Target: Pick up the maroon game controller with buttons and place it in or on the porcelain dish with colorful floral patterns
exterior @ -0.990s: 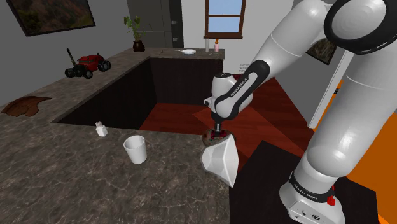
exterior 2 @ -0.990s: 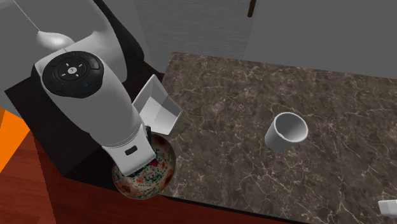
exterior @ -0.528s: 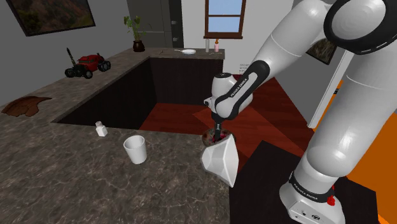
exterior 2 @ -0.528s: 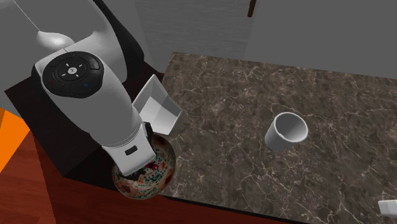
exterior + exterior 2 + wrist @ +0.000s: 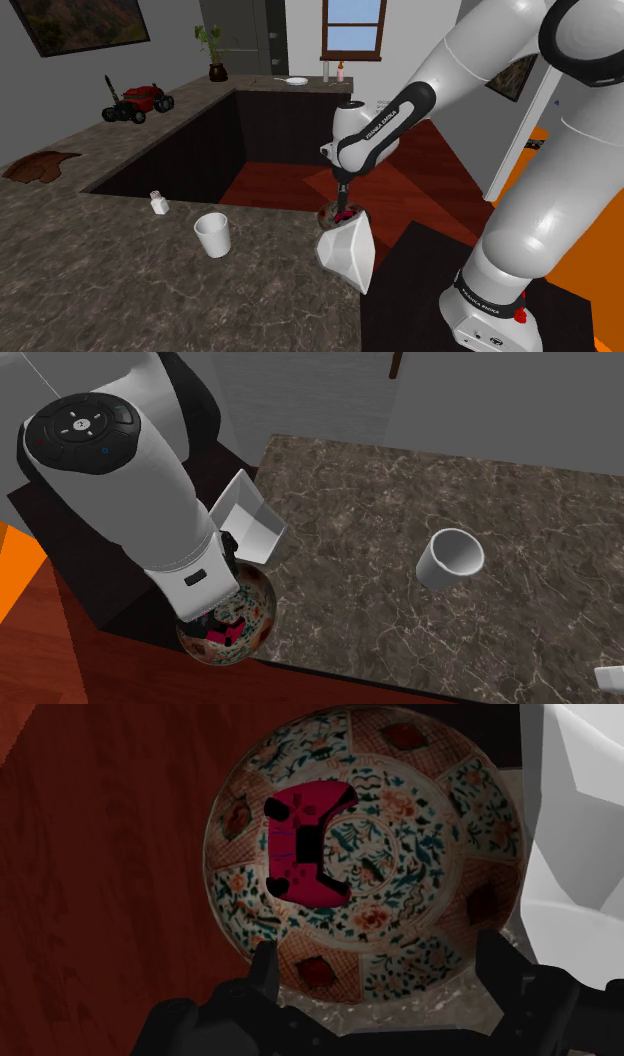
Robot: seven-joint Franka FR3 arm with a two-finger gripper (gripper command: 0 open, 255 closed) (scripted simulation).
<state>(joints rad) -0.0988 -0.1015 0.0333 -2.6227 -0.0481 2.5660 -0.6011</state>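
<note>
Finding the maroon game controller with dark buttons (image 5: 305, 844) lying inside the round porcelain dish with colourful floral panels (image 5: 470, 854), off-centre toward one side of the bowl, its grips turned toward the dish's middle. Sits wholly within the rim and touches nothing but the dish. Noting the black fingers (image 5: 263, 974) spread wide above the dish's near rim, gripping nothing and standing clear of the controller. Placing the dish at the edge of the dark marbled stone bench (image 5: 400, 492), just beside a white angular open container (image 5: 250, 517), with a white cup (image 5: 450, 557) well apart along the bench. Judging the placing step complete in substance: controller in the dish, fingers empty. Leaves only the withdrawal. Calls for a straight lift away from the dish, fingers apart, no sideways sweep: with the container close on one side and the dish near the bench edge, risks tipping or shifting either by a nudge.
</note>
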